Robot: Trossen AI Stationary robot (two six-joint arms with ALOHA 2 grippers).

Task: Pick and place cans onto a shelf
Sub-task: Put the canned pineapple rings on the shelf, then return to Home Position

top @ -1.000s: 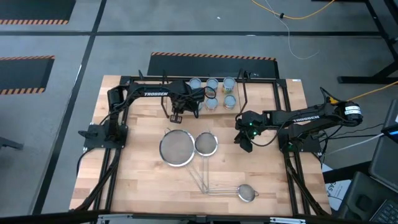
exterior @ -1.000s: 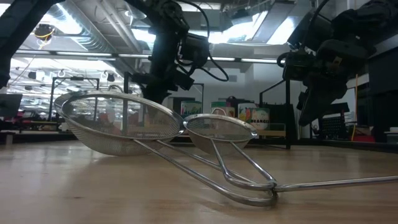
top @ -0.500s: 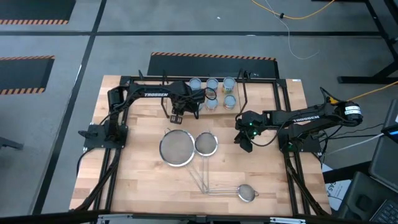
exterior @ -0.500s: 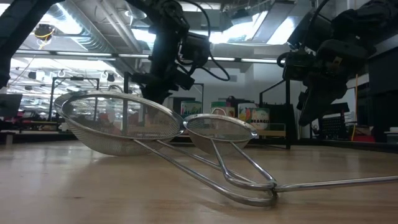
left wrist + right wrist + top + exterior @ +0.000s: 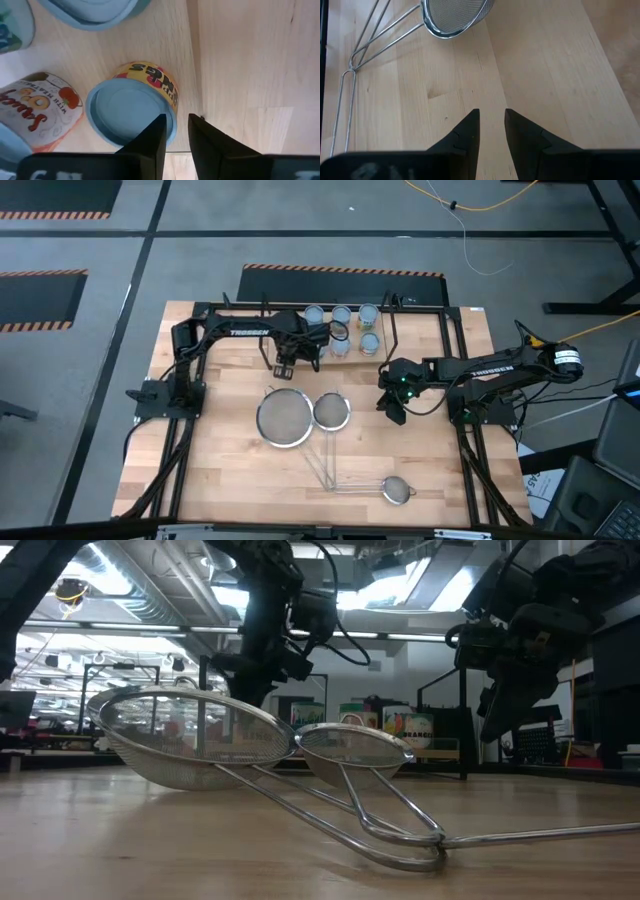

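Observation:
Several cans point(image 5: 342, 315) with pale blue tops stand on the shelf point(image 5: 390, 340) at the table's far edge. My left gripper point(image 5: 176, 132) points down over a yellow-labelled can point(image 5: 131, 112), which stands upright on the shelf's wooden board point(image 5: 165, 50) near that board's edge. The gripper is open, one finger over the can's top and the other outside its wall. My right gripper point(image 5: 392, 412) hangs open over bare table on the right, with nothing between its fingers. My left gripper comes at the yellow-labelled can from above, its fingers either side of the can's rim point(image 5: 172, 117). The finger in front hides that spot, so I cannot tell whether it touches the rim. The can stands on the board.
Three steel mesh strainers lie mid-table: a large one point(image 5: 284, 420), a medium one point(image 5: 331, 411) and a small one point(image 5: 398, 491), their long handles crossing. A tomato-labelled can point(image 5: 40, 115) stands close beside the yellow one. A black frame point(image 5: 180, 430) edges the table.

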